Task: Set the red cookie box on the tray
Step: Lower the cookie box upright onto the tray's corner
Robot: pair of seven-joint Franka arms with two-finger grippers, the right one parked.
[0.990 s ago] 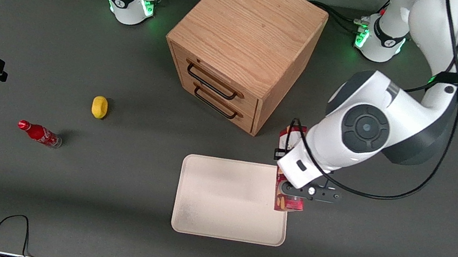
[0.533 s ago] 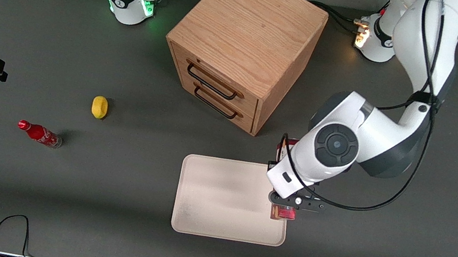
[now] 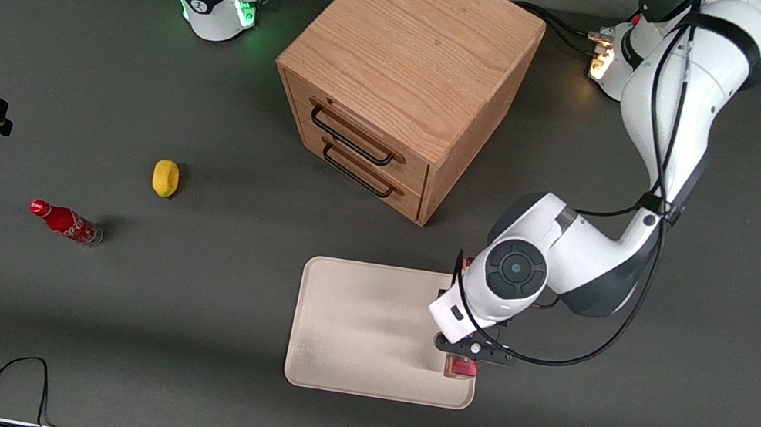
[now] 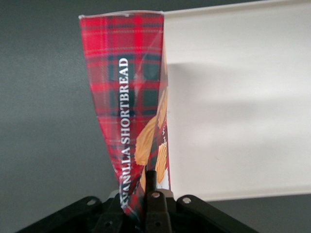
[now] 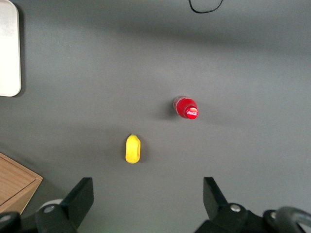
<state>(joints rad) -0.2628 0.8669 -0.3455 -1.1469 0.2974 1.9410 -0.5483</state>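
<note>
Since a second ago, arm has dropped lower, carrying the gripper (image 3: pixel 463 360) inward over the tray (image 3: pixel 360 327) edge nearest the working arm. Fingers clamp the red cookie box (image 4: pixel 130 121), which hangs half over tabletop. Judgement: shift further inward, lower flat, then release.

A red and dark-green tartan with white lettering and tan cookie pictures is shown on the red cookie box (image 4: pixel 127 109), held by the black gripper (image 4: pixel 150 196) against the cream-white tray (image 4: pixel 233 107) and dark grey table (image 3: pixel 627 413)
</note>
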